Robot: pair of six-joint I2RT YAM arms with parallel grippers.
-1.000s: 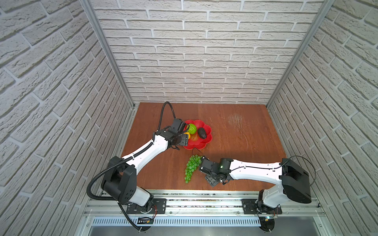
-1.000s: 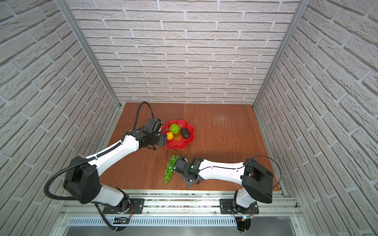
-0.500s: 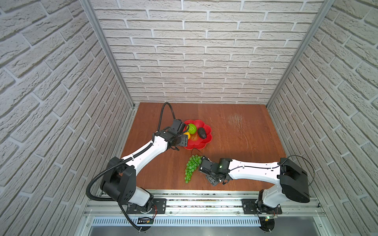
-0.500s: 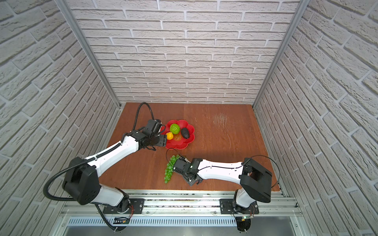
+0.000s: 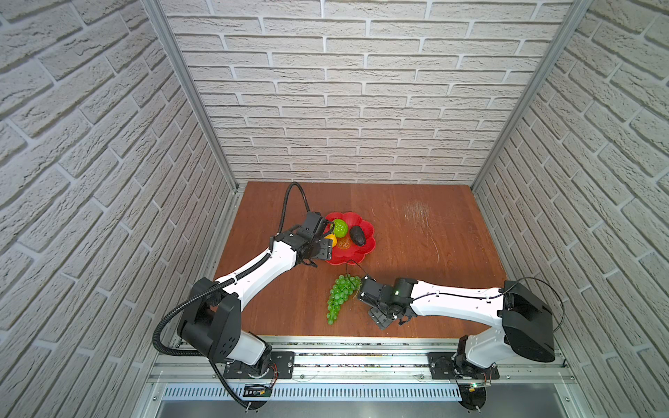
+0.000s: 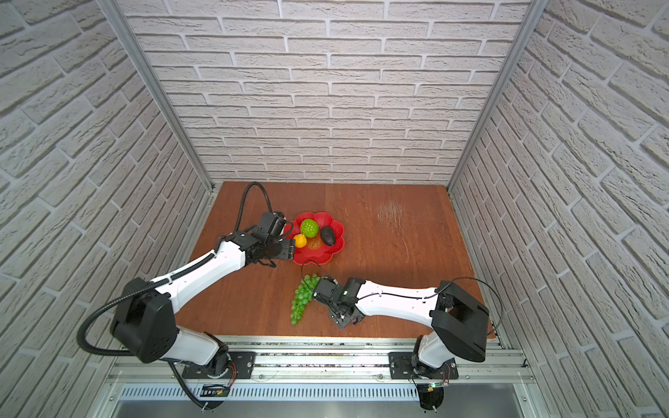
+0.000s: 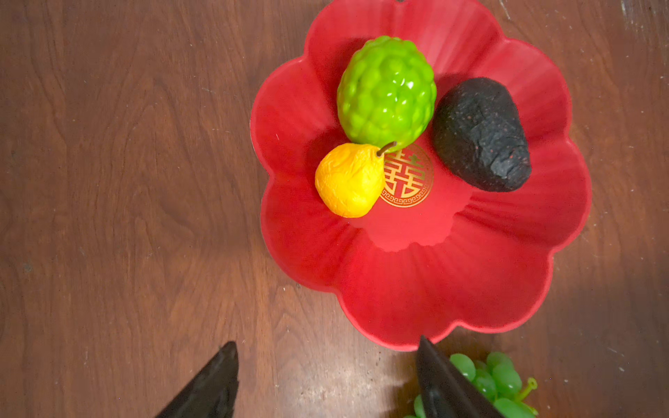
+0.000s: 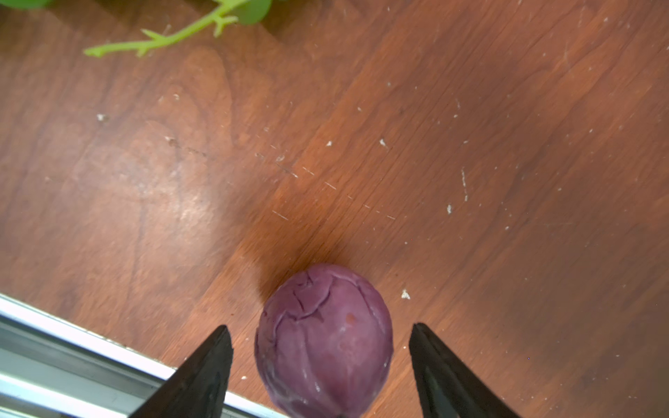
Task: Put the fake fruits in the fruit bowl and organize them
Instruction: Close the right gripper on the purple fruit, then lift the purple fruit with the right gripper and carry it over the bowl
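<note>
We're over the purple fruit now, and it sits right in the mouth of the right claw: fingers spread, a strip of bare counter showing on each side, neither one touching it as far as we can tell. Its long axis runs along the claw's reach, so we'd judge the fingers will close across the narrower girth, a tidy squeeze if it doesn't roll. From the fruit bowl this fruit lies well apart, on the side toward the robot, past the grape bunch, which lies on the counter just beside the bowl's rim. In both top views the claw hides the fruit. Our left claw hangs spread and empty at the bowl's rim, so the right arm is plainly the nearer. Bumpy green ball, yellow pear and avocado are in the bowl already
</note>
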